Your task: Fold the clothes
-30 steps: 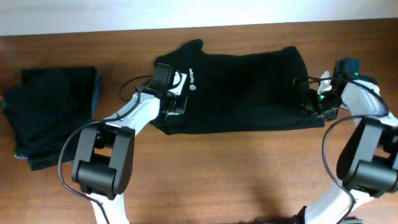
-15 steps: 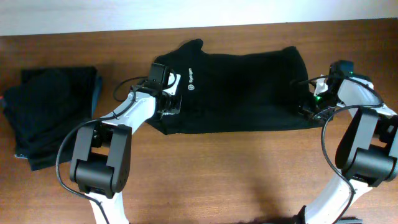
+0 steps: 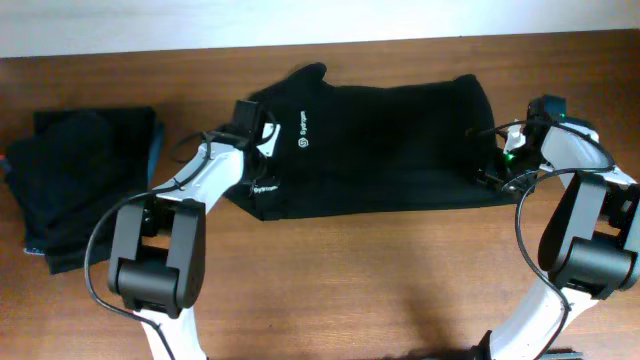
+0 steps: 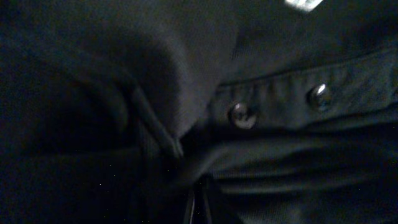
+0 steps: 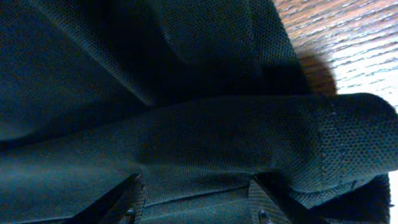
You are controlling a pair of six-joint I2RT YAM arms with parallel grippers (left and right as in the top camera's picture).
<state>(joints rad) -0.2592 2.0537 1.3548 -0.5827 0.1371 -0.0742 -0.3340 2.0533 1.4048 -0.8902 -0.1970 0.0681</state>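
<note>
Two claws | left claw (image 3: 262, 160) clamped on shirt (image 3: 390, 140) | right claw (image 3: 497, 165) at hem (image 5: 336, 143), grip unclear

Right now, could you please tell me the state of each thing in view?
black shirt: laid out wide, not yet a compact fold.
folded stack: folded, lying far left, no hand on it.
left hand: shut on the shirt's left edge.
right hand: at the shirt's right edge, jaws apart, fabric between them; grip unclear.
</note>
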